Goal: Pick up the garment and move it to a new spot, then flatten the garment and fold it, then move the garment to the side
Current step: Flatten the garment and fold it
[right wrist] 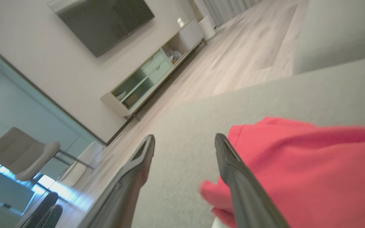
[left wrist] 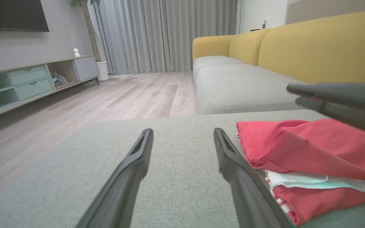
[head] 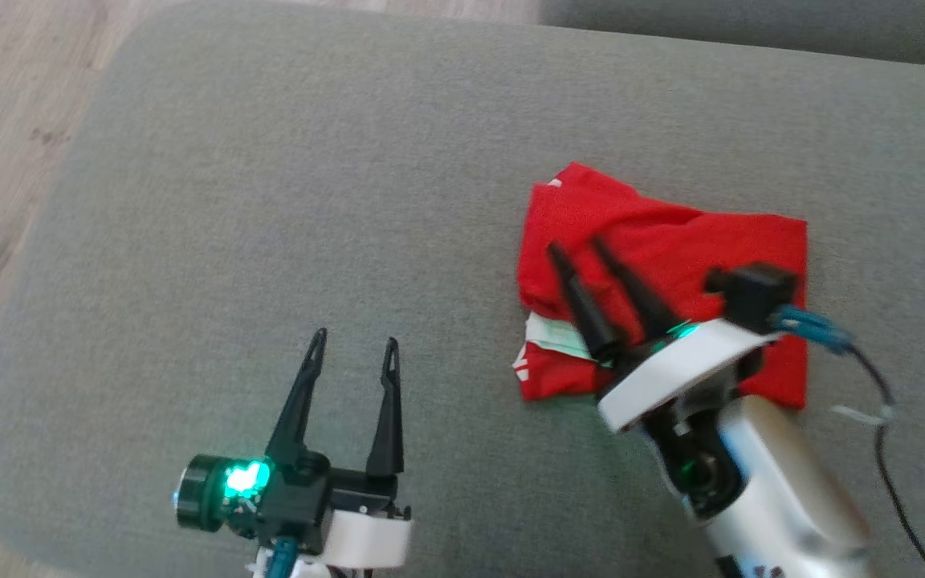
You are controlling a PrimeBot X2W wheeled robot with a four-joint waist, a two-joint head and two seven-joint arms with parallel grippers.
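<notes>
Where it lies on the broad grey cushion (head: 310, 201), right of centre in the head view, the red garment (head: 671, 233) is folded into a rough rectangle. Its top layer is creased, and a white and pale green layer peeks out at the lower left edge. Over its left part the right hand (head: 576, 247) has its fingers spread, pinching nothing. At lower left, the left hand (head: 354, 337) is spread wide, well apart from the garment.

Soft, even daylight lies on the grey cushion (head: 310, 201), with faint shadows. Beyond the cushion, motion blur smears the right wrist view.
</notes>
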